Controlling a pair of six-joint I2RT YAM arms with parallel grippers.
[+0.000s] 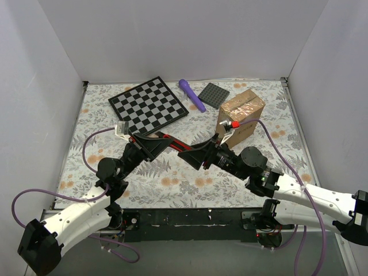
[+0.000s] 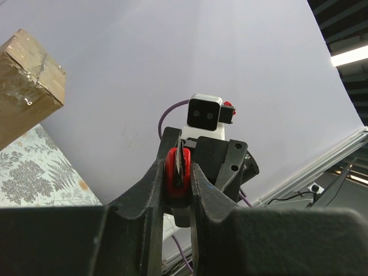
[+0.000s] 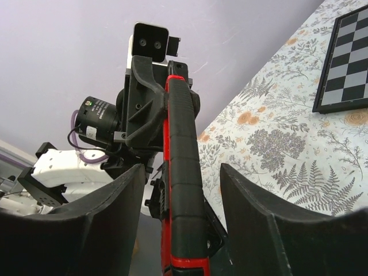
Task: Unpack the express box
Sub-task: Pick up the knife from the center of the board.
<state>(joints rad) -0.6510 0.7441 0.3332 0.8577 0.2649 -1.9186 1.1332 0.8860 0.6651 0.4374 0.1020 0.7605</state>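
Clenching a red cutter (image 3: 183, 115), left hand (image 2: 179, 164) holds it inside the released right hand (image 3: 183, 172), near the express box (image 1: 241, 112).

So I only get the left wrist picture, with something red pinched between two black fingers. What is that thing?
Observer: The right wrist view shows more: a long red-and-black handle, maybe a cutter.
Operator: Does the other arm have it too?
Observer: No, the right gripper is open, with gaps either side of the handle.
Operator: And the box?
Observer: From above, the express box stands taped shut at the far right, near a dark grey plate.
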